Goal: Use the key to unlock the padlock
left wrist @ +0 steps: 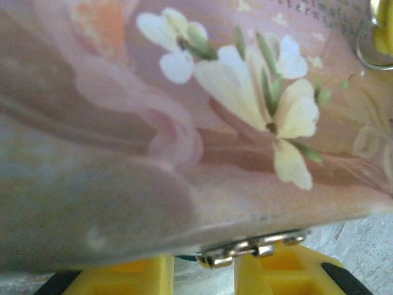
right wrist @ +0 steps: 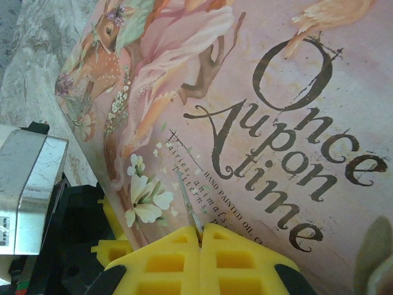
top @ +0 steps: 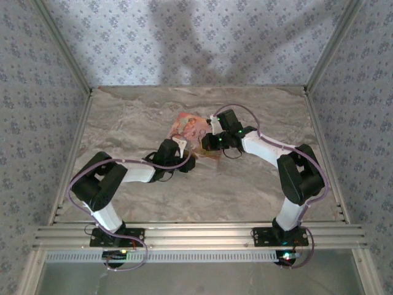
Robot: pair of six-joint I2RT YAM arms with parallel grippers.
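Right gripper [right wrist: 201,235], jaws pressed together on a thin key [right wrist: 187,200], faces the pink pictured box [right wrist: 258,110] at the counter's [top: 123,117] middle. Left gripper [left wrist: 204,267], jaws part-spread, crowds the box's lower edge beside a metal clasp [left wrist: 252,249]; where the padlock sits I cannot tell

Two arms [top: 138,174] [top: 264,146], two pincers [left wrist: 202,270] [right wrist: 201,232], one pink box [top: 191,128], one key [right wrist: 187,200] (thin metal blade), one table [top: 245,196].
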